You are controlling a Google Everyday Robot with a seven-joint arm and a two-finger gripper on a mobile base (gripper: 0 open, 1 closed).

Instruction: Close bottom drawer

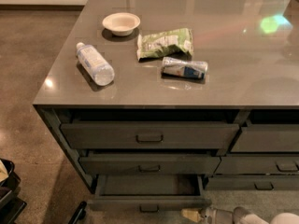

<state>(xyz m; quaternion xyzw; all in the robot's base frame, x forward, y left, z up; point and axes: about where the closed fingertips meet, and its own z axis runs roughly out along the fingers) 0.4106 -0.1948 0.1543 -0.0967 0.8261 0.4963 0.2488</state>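
Note:
The bottom drawer (149, 202) is the lowest wide dark grey drawer of the left stack. It stands pulled out, with a slim front panel, a small loop handle (149, 208) at its centre and a dark inside. My gripper (192, 214) is at the bottom edge of the view, just below and right of the drawer's front right corner. Its pale tip points left toward the drawer front, and the white arm (261, 217) trails off to the right.
Two taller grey drawers (149, 135) sit above, slightly pulled out. A neighbouring stack of drawers (264, 164) is on the right. On the countertop (243, 78) lie a water bottle (95, 63), a white bowl (121, 23), a green chip bag (164, 43) and a small drink can. Dark equipment (9, 190) is at the lower left.

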